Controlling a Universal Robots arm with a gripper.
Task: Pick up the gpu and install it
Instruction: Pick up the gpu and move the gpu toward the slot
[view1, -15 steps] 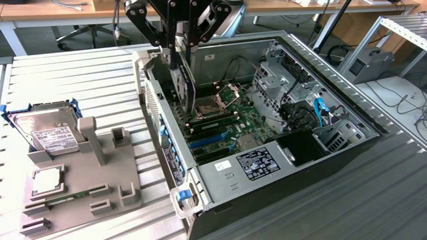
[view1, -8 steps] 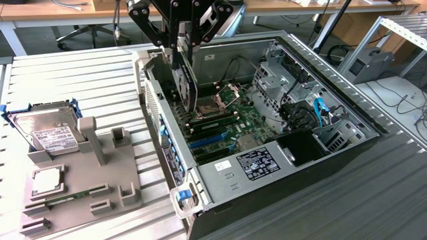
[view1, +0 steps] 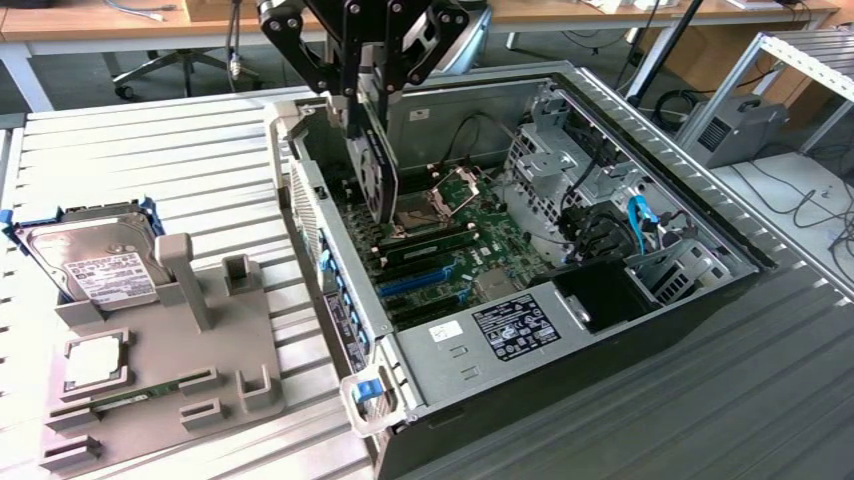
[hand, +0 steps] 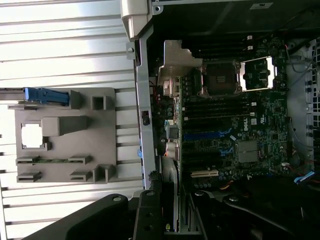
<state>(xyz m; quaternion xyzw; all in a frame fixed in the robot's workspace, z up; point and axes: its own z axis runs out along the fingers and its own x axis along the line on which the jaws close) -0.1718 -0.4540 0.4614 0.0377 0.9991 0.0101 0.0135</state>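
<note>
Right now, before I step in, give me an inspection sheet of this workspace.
Surface: slatted metal table.
Job's things: gpu upright over the open computer case.
Clutter: grey tray holding hard drive, pale square chip, memory stick.
Grippers: pincer shut on the gpu's top edge.
Cables: blue cables and black cables inside the case.
Surroundings: office chair, desk, metal rack.

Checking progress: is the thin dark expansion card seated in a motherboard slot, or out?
Out: the thin dark gpu card hangs on edge in the black gripper, apart from the blue motherboard slots.
</note>
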